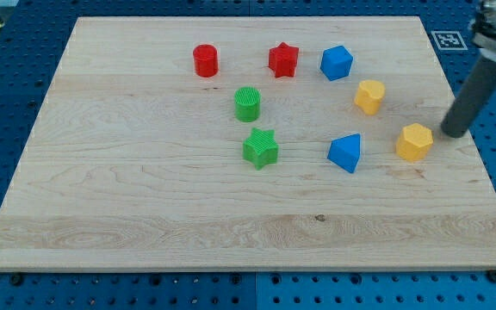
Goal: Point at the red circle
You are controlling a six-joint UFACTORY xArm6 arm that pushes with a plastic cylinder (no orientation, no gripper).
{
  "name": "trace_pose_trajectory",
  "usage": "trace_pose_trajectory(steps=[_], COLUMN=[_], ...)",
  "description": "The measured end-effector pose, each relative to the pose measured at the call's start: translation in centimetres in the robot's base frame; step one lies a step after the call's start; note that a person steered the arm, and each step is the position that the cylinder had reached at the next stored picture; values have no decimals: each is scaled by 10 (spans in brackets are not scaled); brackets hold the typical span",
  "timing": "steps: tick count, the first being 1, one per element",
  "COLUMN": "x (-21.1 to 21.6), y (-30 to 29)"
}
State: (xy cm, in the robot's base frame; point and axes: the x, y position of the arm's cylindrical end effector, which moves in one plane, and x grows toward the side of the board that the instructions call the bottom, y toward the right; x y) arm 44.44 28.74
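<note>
The red circle (205, 60) stands near the view's top, left of centre, on the wooden board (145, 207). A red star (283, 59) sits to its right. My tip (453, 133) is at the board's right edge, just right of a yellow block (414, 142), and far to the right of the red circle. The rod leans up to the view's upper right corner.
A blue block (337, 63) and a second yellow block (369, 96) lie at the upper right. A green circle (247, 103) and a green star (260, 146) sit near the centre. A blue block (346, 153) lies left of the yellow one.
</note>
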Motion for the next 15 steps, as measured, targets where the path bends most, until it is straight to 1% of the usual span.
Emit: trace_pose_trajectory(steps=[1, 3, 5, 6, 7, 9, 10, 11, 12, 13, 14, 15], x=[19, 97, 99, 111, 133, 128, 91, 28, -41, -115, -182, -189], y=[22, 25, 25, 20, -43, -281, -384, -445, -470, -476, -467, -464])
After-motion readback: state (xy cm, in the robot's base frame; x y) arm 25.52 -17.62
